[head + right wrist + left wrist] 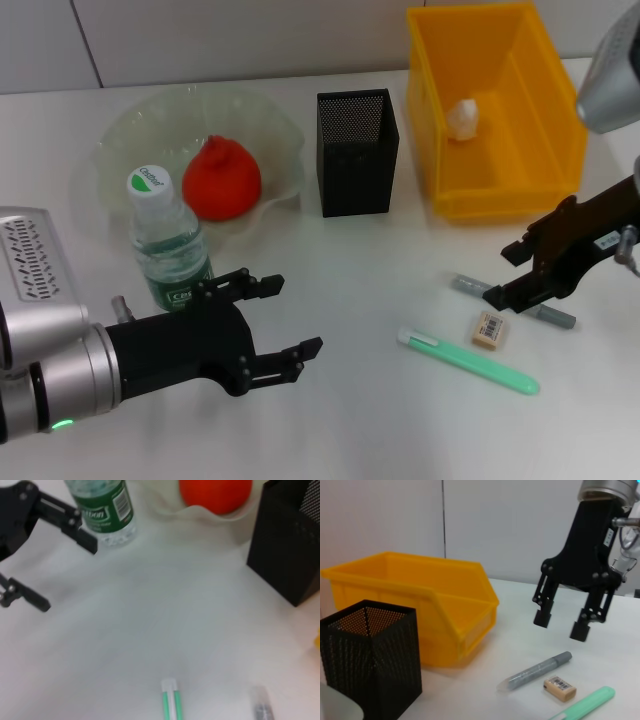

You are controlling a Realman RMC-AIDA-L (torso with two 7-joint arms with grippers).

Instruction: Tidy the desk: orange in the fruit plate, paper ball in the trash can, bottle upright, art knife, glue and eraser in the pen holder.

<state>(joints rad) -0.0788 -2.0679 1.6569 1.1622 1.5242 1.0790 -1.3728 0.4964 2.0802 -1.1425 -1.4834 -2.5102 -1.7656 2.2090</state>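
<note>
Now the right claw (513,273) hovers open above the glue (513,300).

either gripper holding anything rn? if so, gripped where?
Nothing held. Left gripper is open beside the upright bottle; right gripper is open above the grey glue stick, not touching it.
</note>
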